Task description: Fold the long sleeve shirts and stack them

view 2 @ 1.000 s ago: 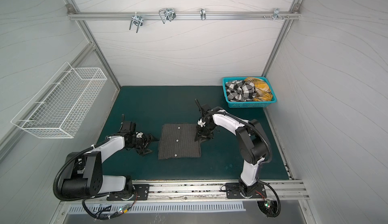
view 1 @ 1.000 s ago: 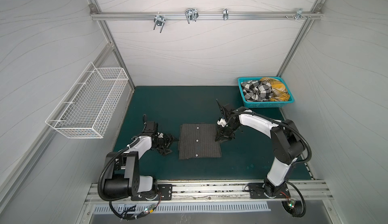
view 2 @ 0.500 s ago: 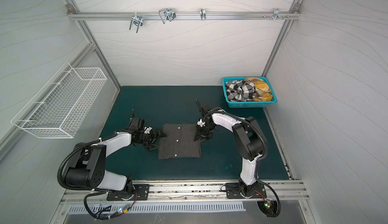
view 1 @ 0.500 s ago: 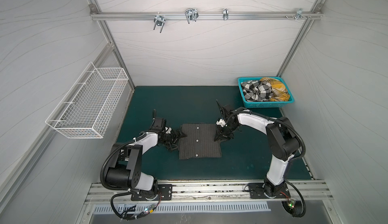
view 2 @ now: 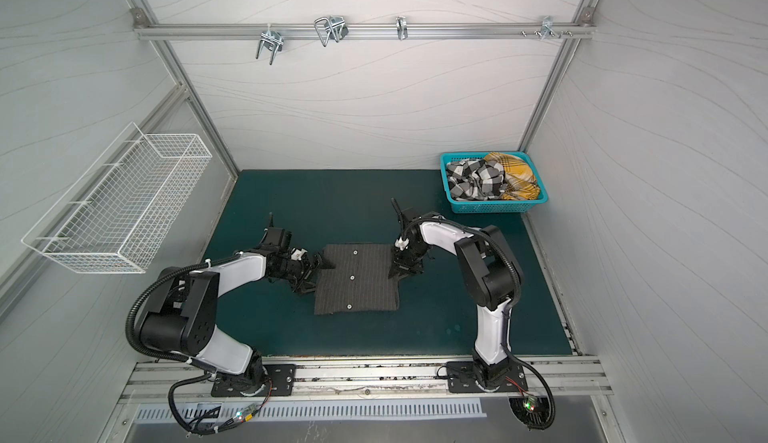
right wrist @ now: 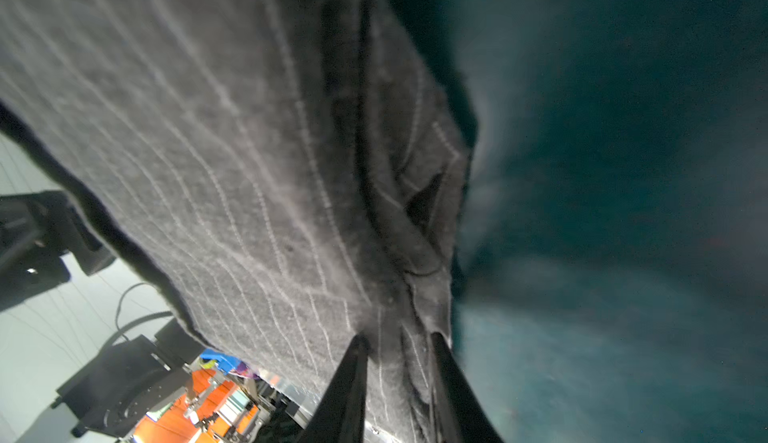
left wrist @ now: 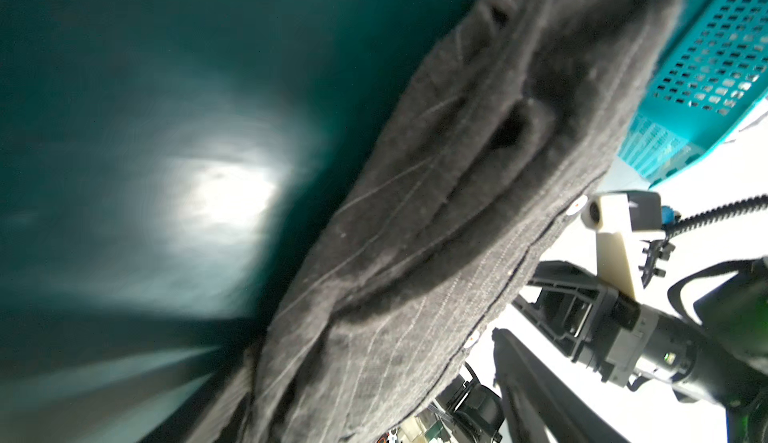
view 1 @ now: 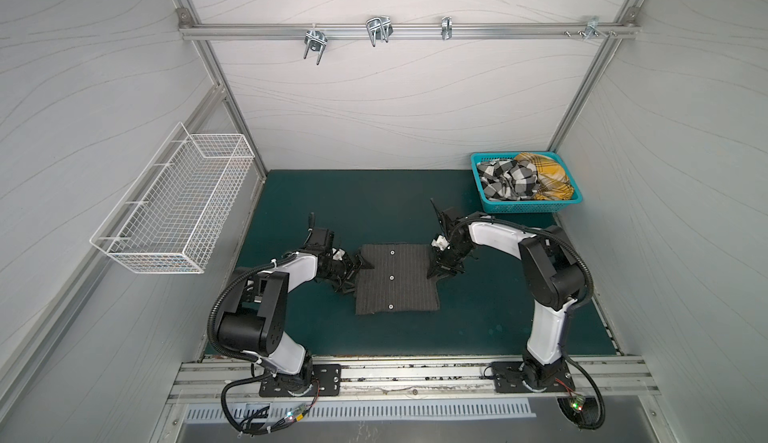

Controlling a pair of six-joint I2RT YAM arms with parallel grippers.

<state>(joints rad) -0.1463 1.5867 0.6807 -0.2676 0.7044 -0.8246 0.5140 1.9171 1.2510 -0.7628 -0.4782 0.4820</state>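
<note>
Left gripper (view 1: 355, 275) spread at charcoal shirt's (view 1: 409, 291) left edge; right gripper (right wrist: 398, 337) pinches its right edge.

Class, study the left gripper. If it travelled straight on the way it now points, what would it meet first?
Most likely the folded pinstriped shirt: the open left gripper points straight at its side edge from close by. Whether it would slide over or under the cloth is hard to tell.

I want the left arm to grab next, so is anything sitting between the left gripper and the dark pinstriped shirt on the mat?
Nothing visible does. The left gripper, jaws open, sits right at the left edge of the pinstriped shirt, with only bare green mat around that edge.
</note>
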